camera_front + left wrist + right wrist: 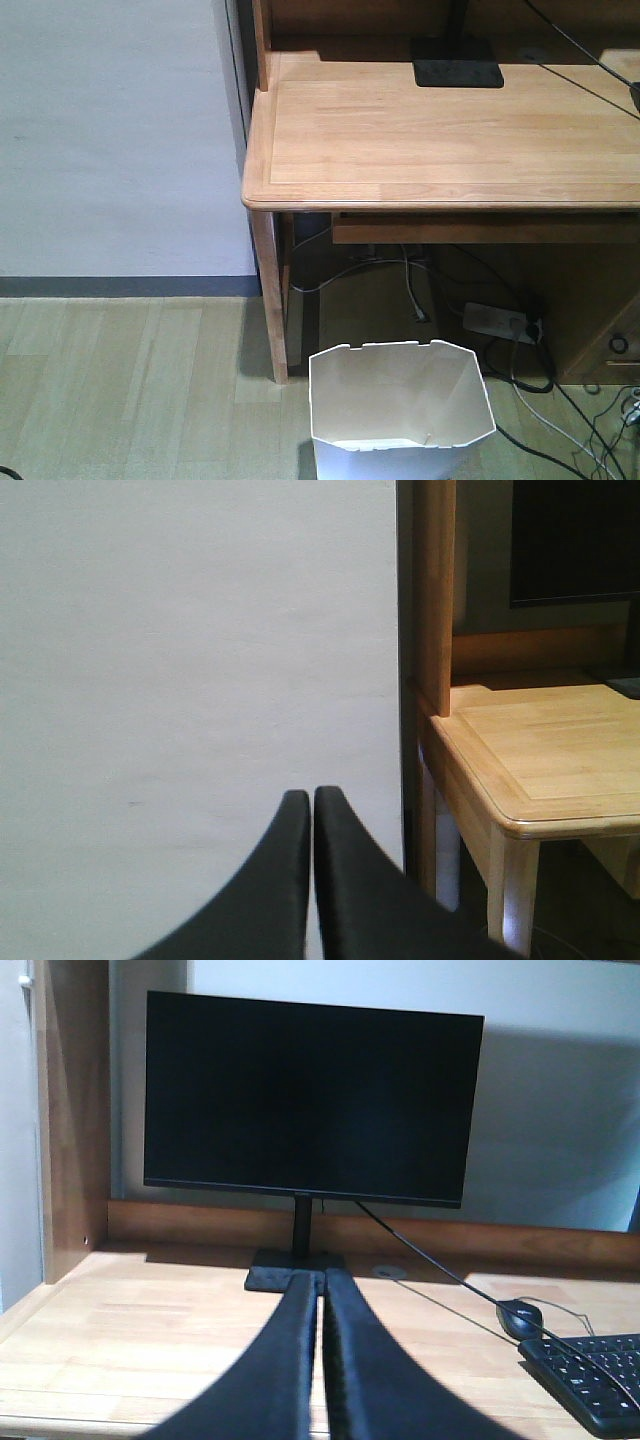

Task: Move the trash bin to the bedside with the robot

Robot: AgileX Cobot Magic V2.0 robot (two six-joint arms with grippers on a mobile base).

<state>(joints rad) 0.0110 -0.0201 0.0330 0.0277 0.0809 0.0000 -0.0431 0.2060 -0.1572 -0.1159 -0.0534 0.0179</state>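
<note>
The white trash bin stands on the floor at the bottom of the front view, just in front of the wooden desk's left leg, its cream inside bare. The bedside is out of view. My left gripper is shut with nothing in it and points at a white wall beside the desk corner. My right gripper is shut and empty too, held above the desk top and aimed at the monitor stand. Neither gripper shows in the front view, and neither is near the bin.
A light wooden desk fills the upper right, its leg left of the bin. On it stand a black monitor, a mouse and a keyboard. Cables and a power strip lie under the desk. Wood floor stretches left.
</note>
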